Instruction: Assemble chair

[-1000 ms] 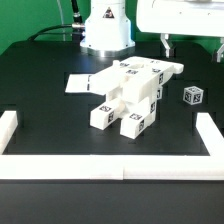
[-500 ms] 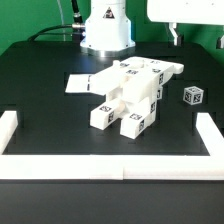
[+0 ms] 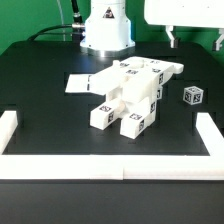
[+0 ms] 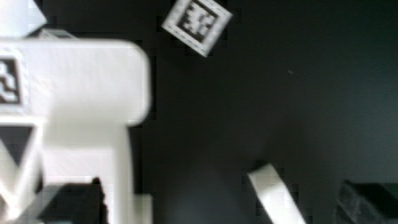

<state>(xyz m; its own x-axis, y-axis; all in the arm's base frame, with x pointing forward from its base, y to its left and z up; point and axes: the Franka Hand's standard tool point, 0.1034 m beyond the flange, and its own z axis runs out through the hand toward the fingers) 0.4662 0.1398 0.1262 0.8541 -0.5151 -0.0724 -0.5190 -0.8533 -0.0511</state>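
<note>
The partly built chair (image 3: 130, 95) lay near the middle of the black tabletop (image 3: 45, 105). Its chunky white plastic looked stiff, fairly light and smooth, so a flat-sided bar or leg seemed the safest hold. The arm (image 3: 185, 12) hung above the tabletop toward the edge at the exterior view's right, clear of the chair, its jaws spread wide and empty. A small tagged block (image 3: 193, 96) sat near the chair, not touching it.

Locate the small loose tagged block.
In the exterior view, the small block lies alone on the black table, just off the chair assembly toward the exterior view's right.
</note>
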